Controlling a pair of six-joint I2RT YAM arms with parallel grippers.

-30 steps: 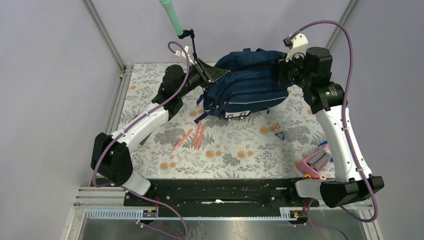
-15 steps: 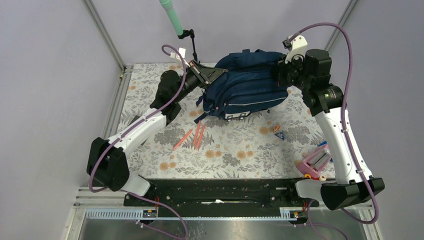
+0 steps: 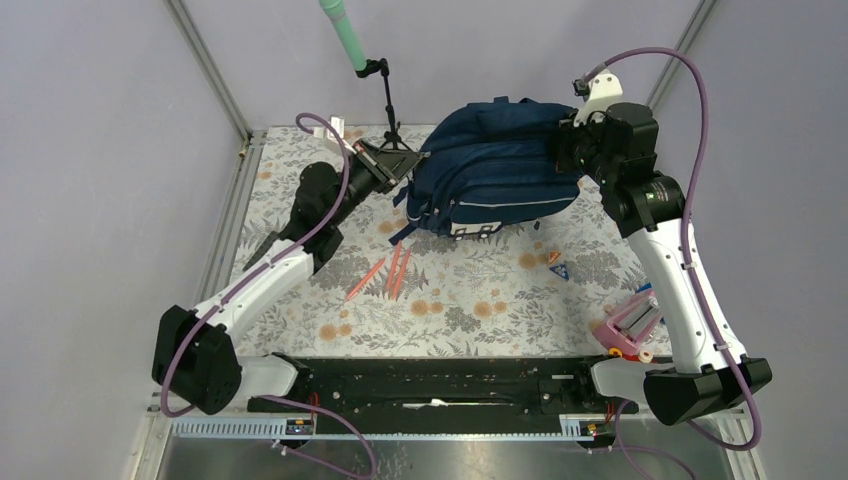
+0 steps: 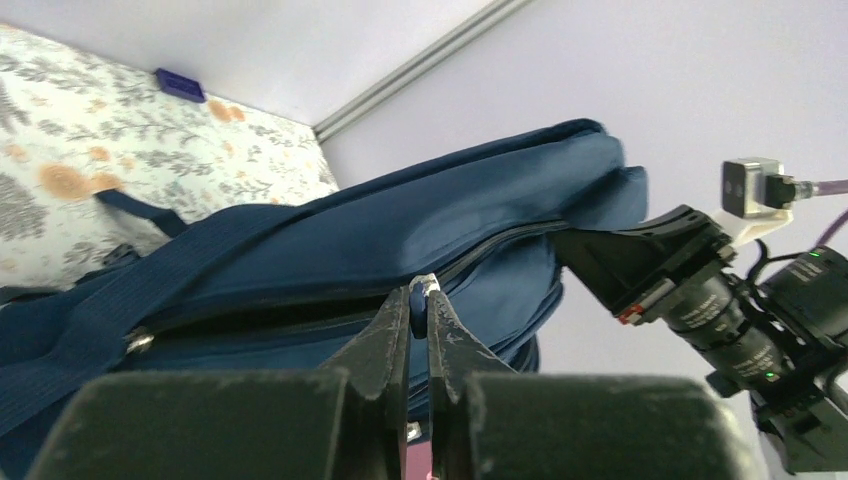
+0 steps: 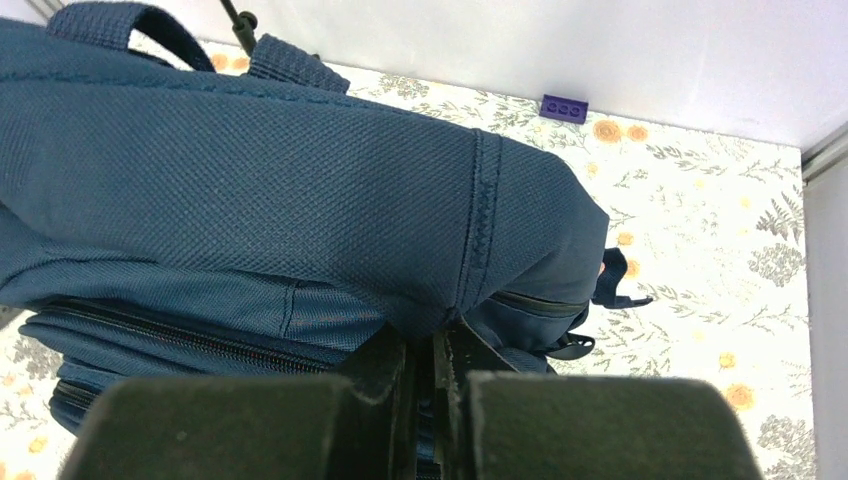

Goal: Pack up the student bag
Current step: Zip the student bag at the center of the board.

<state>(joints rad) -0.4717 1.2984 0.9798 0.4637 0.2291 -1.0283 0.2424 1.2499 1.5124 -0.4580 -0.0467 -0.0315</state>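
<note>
Floral table [image 3: 470, 300] carries the student bag [image 3: 500, 170], contents hidden; left gripper [image 4: 420, 290] pinches its zip [image 4: 500, 250], right gripper [image 5: 432, 340] clamps its fabric.

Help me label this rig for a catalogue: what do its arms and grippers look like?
The left arm and right arm have white links between bulky black joints, each trailed by a looping purple cable. The left gripper and right gripper are black and tapered.
</note>
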